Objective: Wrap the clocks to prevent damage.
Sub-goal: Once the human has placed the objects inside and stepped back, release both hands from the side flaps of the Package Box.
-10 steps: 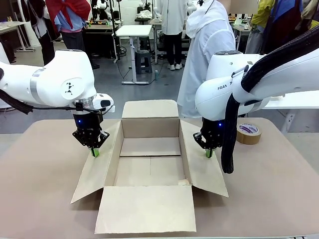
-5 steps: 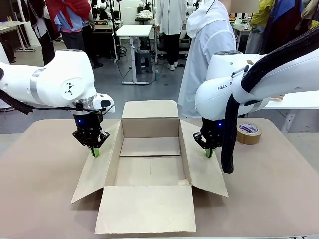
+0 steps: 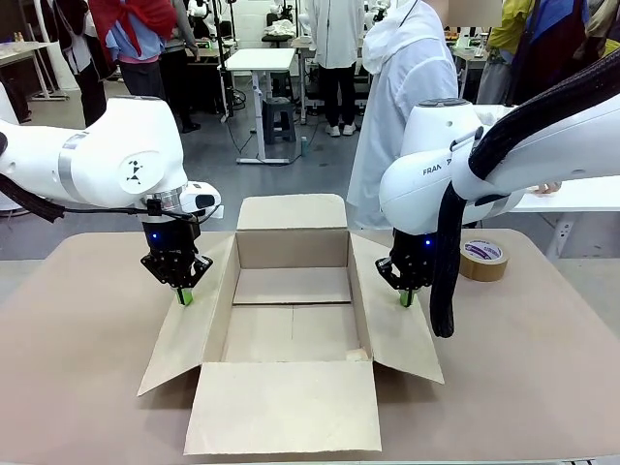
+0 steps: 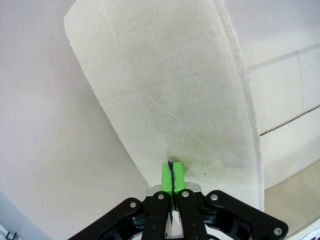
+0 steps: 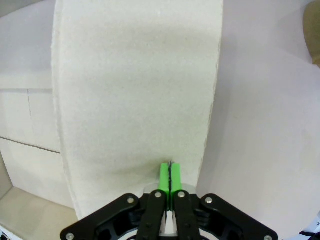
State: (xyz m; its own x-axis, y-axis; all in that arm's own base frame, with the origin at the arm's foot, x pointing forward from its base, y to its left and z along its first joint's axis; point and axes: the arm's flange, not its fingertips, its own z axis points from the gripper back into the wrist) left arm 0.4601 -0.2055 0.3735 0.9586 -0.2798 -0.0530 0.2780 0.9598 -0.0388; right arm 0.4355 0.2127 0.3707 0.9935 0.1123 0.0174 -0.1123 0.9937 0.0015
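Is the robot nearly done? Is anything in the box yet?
Just starting. Done: the box stands open, its floor bare. In hand: the left gripper and right gripper, both shut, hold down its side flaps. Left: wrapping, packing and taping; the tape roll sits untouched.

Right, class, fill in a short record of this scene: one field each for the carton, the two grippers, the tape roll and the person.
Carton: brown, open, flaps spread outward, on the table
Left gripper: jaws shut, tips down on the left flap
Right gripper: jaws shut, tips down on the right flap
Tape roll: lying flat to the right of the box, apart from it
Person: white coat, standing at the far side
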